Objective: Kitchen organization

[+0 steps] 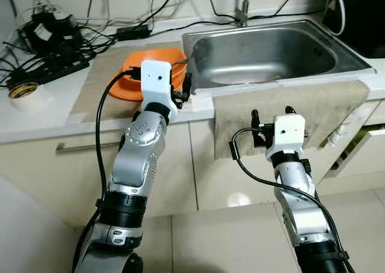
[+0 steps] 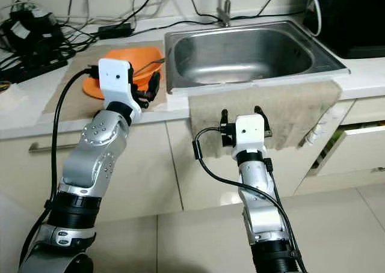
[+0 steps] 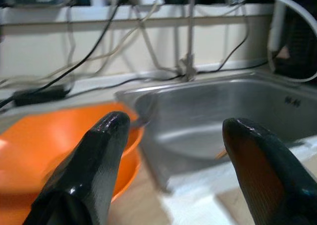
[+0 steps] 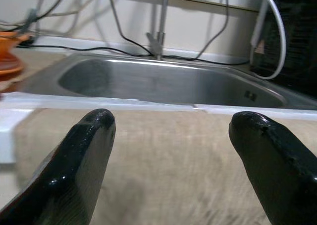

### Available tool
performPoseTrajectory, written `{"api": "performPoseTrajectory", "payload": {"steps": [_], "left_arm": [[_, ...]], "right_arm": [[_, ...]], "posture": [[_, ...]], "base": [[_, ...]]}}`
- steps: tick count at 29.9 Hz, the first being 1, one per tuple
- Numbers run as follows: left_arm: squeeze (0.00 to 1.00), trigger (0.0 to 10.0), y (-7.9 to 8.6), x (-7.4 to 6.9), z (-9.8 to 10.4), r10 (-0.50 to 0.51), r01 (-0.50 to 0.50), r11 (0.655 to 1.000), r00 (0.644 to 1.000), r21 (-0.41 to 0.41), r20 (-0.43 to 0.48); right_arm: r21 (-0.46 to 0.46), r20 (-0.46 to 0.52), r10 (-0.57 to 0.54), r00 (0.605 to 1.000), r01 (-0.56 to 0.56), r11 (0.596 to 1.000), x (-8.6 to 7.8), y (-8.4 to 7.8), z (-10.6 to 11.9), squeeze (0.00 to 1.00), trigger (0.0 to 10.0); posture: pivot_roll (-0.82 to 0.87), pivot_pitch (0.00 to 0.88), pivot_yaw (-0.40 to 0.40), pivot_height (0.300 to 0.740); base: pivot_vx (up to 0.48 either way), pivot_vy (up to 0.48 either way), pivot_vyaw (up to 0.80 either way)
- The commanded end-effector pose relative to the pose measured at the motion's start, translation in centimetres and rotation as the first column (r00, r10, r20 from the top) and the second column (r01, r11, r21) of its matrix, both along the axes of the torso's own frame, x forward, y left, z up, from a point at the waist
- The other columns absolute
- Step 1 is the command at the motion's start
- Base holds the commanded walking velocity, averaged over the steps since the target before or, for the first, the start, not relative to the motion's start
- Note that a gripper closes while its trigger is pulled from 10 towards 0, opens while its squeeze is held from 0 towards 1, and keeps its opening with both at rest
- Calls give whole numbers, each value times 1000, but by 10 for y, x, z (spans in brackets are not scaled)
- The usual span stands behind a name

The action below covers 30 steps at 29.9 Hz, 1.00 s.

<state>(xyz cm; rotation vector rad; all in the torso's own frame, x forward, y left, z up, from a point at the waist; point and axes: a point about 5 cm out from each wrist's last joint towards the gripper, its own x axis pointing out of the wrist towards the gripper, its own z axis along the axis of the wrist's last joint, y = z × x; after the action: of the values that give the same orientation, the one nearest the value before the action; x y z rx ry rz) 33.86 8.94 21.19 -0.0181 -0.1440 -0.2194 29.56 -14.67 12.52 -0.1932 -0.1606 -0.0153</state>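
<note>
Orange bowls (image 1: 125, 80) sit stacked on a beige mat (image 1: 90, 86) on the counter, just left of the steel sink (image 1: 198, 39). My left gripper (image 1: 182, 91) hovers open at the counter's front edge, between the bowls and the sink's left rim. In the left wrist view its fingers (image 3: 99, 150) frame the orange bowl (image 3: 39, 136) and the sink basin (image 3: 208, 121), with nothing between them. My right gripper (image 1: 272, 112) is open and empty, slightly above counter height, facing a beige towel (image 1: 325, 104) that hangs over the counter front under the sink.
A power strip with tangled cables (image 1: 48, 56) and a tape roll (image 1: 24, 94) lie at the back left. The faucet (image 1: 242, 8) rises behind the sink, and a black appliance (image 1: 361, 11) stands at the back right. A drawer (image 1: 364, 147) is open at lower right.
</note>
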Motion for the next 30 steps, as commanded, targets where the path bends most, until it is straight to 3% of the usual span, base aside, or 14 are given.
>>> {"api": "performPoseTrajectory", "payload": {"steps": [1, 22, 27, 30], "left_arm": [[0, 10000, 1, 1, 4, 2, -2, 1000, 1000, 9, 15], [0, 10000, 2, 2, 1, 16, -16, 1000, 1000, 16, -1], [0, 10000, 13, 8, 0, 48, -48, 999, 998, -4, -28], [0, 10000, 24, 18, -3, 63, -59, 997, 995, 51, -83]], "right_arm": [[1, -7, 9, 1000, -9, 1000, 1, 3, 0, 0, 10000], [11, 4, 14, 1000, -14, 1000, 1, 0, 5, 0, 10000], [12, 0, 20, 1000, -20, 1000, -1, -2, 5, 0, 10000], [13, -4, 23, 1000, -23, 1000, -1, -2, 4, 0, 10000]], "posture": [[-50, 0, 103, 740], [-56, 0, 101, 740], [-57, 0, 94, 740], [-55, 0, 91, 740]], "base": [[458, 0, 0], [446, 0, 0], [0, 0, 0], [0, 0, 0]]}}
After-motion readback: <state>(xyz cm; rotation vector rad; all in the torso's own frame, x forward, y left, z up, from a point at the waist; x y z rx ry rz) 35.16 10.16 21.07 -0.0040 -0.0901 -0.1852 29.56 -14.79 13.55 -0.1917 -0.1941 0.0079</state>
